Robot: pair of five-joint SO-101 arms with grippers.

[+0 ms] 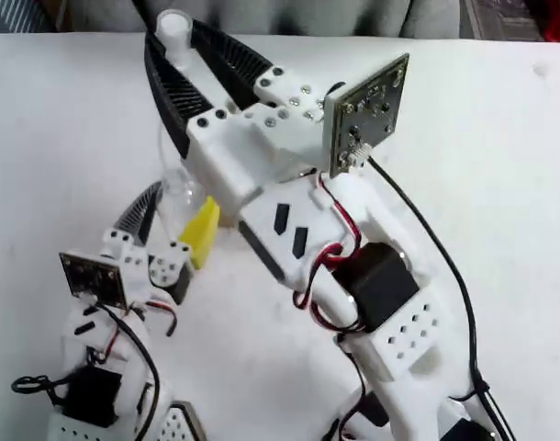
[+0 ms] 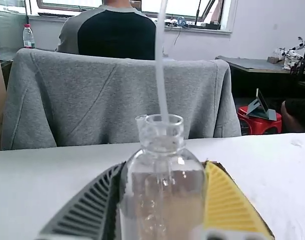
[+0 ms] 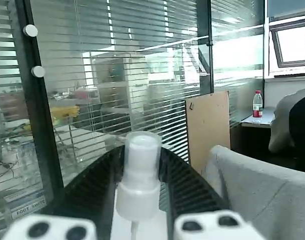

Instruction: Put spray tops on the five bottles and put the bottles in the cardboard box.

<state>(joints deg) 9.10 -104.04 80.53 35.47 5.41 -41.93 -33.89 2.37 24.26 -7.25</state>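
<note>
A clear bottle (image 2: 162,190) stands upright on the white table, held between the grey and yellow fingers of my left gripper (image 2: 160,210); in the high view the bottle (image 1: 177,193) shows beside the yellow finger (image 1: 202,231). A white spray top (image 3: 139,175) sits between the black fingers of my right gripper (image 3: 140,190), raised above the bottle; the spray top (image 1: 174,28) is at the top of the high view. Its thin tube (image 2: 161,60) hangs down into the bottle's open neck (image 2: 160,125).
A grey-covered chair back (image 2: 117,95) stands behind the table's far edge. A brown board (image 3: 208,127) leans beyond the chair. The right arm (image 1: 353,266) spans the middle of the table; bare white tabletop (image 1: 500,138) lies to the right.
</note>
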